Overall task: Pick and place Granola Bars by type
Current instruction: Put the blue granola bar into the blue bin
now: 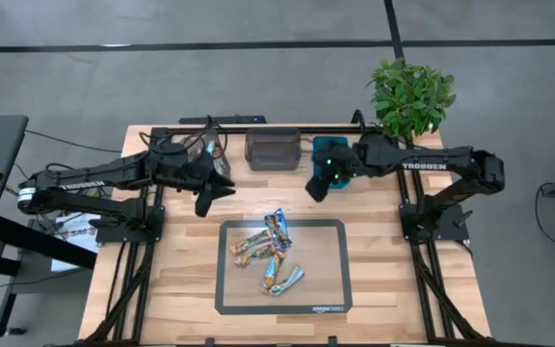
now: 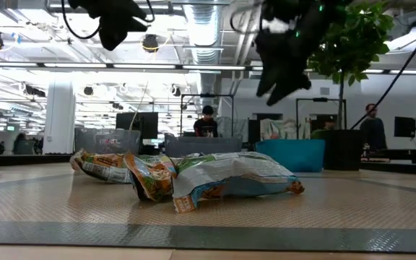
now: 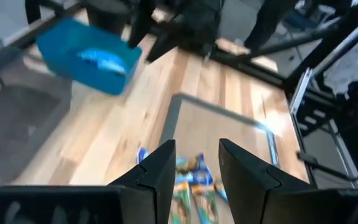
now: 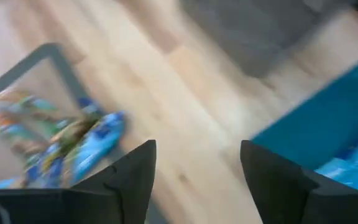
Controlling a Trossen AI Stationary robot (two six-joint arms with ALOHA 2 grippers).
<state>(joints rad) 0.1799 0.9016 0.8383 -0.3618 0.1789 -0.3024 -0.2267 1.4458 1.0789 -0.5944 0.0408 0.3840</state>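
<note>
Several Granola Bars (image 1: 270, 254) lie heaped on the grey-framed mat (image 1: 340, 289) at the table's near middle, mostly multicoloured, some blue. Beyond them both arms hang above the bare wood: the left gripper (image 1: 212, 194) with its fingers a little apart and empty, the right gripper (image 1: 317, 186) spread wide and empty, just in front of the blue bin (image 1: 328, 146), which already holds blue wrappers. A grey bin (image 1: 273, 149) sits beside it. Sorting looks partway done; the next move calls for an arm to descend onto one bar in the heap.
</note>
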